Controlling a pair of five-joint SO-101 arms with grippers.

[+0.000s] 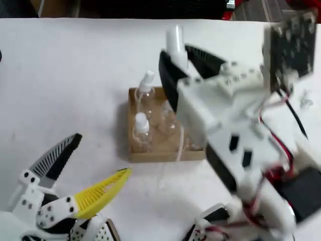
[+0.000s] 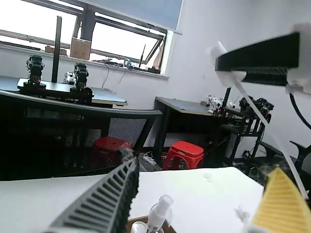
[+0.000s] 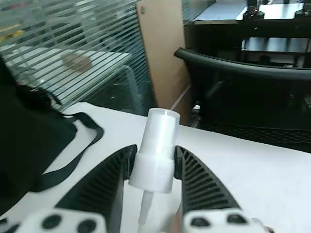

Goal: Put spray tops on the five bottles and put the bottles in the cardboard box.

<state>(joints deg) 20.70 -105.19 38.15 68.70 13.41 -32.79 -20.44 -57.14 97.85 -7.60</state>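
The cardboard box (image 1: 131, 150) lies open in the middle of the white table. Several clear bottles stand in it; one at the far corner (image 1: 146, 89) carries a spray top, and another (image 1: 142, 128) nearer me has a white top too. My right gripper (image 1: 176, 50) hangs above the box's far side, shut on a white spray top (image 1: 175, 39). In the right wrist view that spray top (image 3: 156, 154) sits upright between the black fingers (image 3: 104, 187), its tube pointing down. My left gripper (image 1: 103, 153) is open near the front left, nothing between its fingers.
The right arm's white body (image 1: 235, 130) hides the box's right part. A small clear piece (image 1: 305, 102) lies on the table at the right. In the left wrist view a topped bottle (image 2: 160, 212) shows between the black finger (image 2: 107, 201) and the yellow finger (image 2: 284, 208).
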